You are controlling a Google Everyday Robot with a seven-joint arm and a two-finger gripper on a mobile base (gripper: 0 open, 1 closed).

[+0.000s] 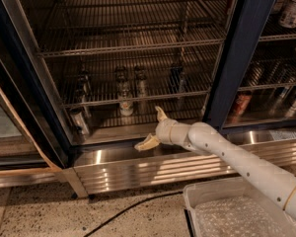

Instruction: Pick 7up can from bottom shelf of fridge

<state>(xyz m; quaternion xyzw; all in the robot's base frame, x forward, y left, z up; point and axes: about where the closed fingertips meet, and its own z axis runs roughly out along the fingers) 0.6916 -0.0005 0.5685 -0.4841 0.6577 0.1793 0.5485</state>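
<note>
Hovering by the front edge of the bottom shelf (182, 115), my gripper (154, 128) has fingers spread apart, empty; the probable 7up can (126, 104) stands near, behind it.

**One raised view, tilted down into the cooler**

The single camera stands in front of the open fridge (241, 58) and above its lower part, facing it and tilted downward. It is near enough that the bottom shelf (101, 122) and the ribbed base panel (138, 169) fill the middle. The arm (237, 157) enters from the lower right. The gripper (154, 129), fingers spread, sits near centre at the shelf's front edge.
</note>
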